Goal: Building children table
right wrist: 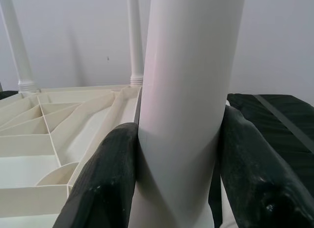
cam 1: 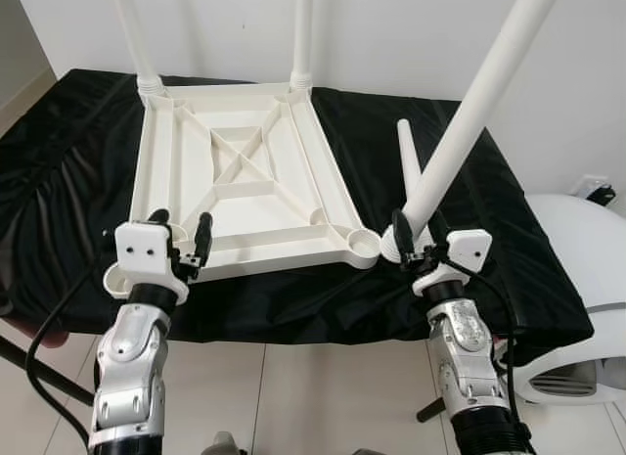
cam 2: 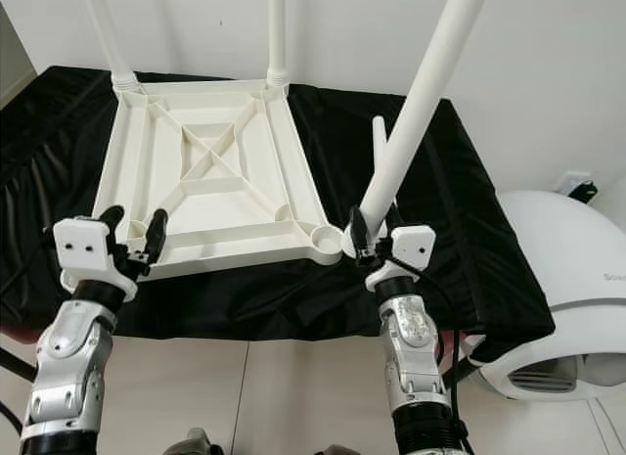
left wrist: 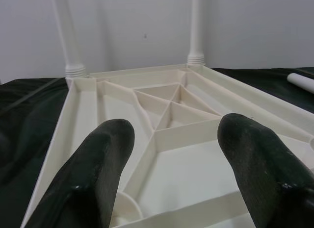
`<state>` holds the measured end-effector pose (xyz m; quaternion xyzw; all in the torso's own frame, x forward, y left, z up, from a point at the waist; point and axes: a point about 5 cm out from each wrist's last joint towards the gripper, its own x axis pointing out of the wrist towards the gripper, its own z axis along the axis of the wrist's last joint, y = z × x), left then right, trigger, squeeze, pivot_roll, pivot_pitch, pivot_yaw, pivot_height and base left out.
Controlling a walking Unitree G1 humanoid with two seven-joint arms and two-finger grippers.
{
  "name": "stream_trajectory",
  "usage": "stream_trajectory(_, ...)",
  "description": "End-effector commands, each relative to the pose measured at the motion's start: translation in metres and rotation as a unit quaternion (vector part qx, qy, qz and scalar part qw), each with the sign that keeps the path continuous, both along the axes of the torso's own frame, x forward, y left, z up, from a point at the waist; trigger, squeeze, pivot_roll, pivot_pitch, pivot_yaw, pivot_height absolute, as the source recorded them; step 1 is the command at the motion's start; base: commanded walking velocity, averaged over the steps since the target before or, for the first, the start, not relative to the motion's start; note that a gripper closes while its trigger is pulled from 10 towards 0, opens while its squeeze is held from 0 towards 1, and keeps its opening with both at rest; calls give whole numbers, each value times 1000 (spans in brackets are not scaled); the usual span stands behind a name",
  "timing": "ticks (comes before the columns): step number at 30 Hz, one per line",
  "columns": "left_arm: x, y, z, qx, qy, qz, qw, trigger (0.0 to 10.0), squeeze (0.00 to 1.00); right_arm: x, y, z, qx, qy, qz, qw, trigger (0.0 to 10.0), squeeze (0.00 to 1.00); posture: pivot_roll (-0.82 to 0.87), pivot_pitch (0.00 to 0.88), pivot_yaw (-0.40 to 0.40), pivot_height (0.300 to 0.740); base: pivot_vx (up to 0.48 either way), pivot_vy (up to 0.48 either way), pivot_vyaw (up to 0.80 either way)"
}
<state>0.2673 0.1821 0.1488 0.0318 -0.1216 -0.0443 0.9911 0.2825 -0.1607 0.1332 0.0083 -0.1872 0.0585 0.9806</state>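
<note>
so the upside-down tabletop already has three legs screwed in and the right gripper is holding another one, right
Not quite: the upside-down tabletop has two legs screwed in, at its far corners, as the left eye view shows. The right gripper is indeed holding another leg.

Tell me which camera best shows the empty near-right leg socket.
The left eye view: the socket shows whole and round, just left of the leg held in the right gripper. The right eye view matches; the right wrist view does not show it.

Bright, even indoor light; soft shadows, wrist views slightly blurred close-up.
</note>
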Motion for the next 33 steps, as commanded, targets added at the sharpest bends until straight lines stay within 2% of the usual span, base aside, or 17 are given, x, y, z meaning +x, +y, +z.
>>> stream_trajectory(1,2,-1,-2,-8,3,12,1000,10000,0,-3,-1,2,-2,-11,-7,1000,10000,0,-17,0,14,740,0,0,0)
stream_trajectory(15,7,-7,-2,-7,3,-1,1000,10000,0,-1,-3,4,-8,-14,-8,1000,10000,0,-11,0,3,740,0,0,0)
stream_trajectory(33,8,-7,0,-4,-6,5,1000,10000,0,5,2,6,-10,-17,3,1000,10000,0,16,0,-10,740,0,0,0)
